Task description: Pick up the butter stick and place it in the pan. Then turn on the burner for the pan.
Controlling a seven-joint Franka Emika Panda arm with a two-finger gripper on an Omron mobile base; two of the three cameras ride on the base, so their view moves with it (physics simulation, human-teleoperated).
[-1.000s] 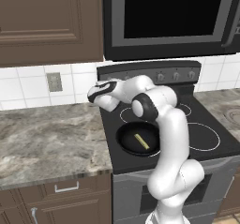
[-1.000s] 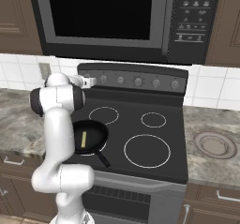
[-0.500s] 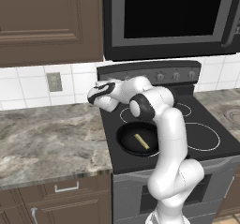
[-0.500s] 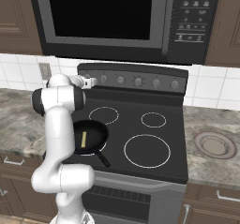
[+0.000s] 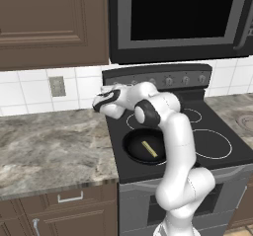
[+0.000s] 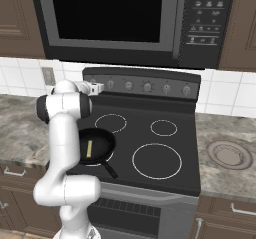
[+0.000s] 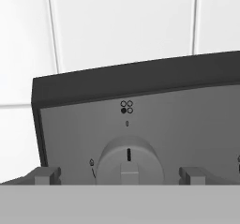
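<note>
The black pan sits on the stove's front left burner, its handle pointing toward the front edge. The pale yellow butter stick lies flat inside it. My gripper is up at the left end of the stove's back control panel, well above and behind the pan. It is open, with a fingertip on each side of the leftmost knob and apart from it. The knob's mark points straight up, and the burner symbol above it has its lower left dot filled.
Several more knobs run along the panel to the right. A microwave hangs low above the stove. Marble counter lies to the left, and a round disc is set into the right counter. White tiled wall is behind.
The hand has crept slightly closer to the control panel. The pan and the butter stick lie as before, and the gripper stays open.
</note>
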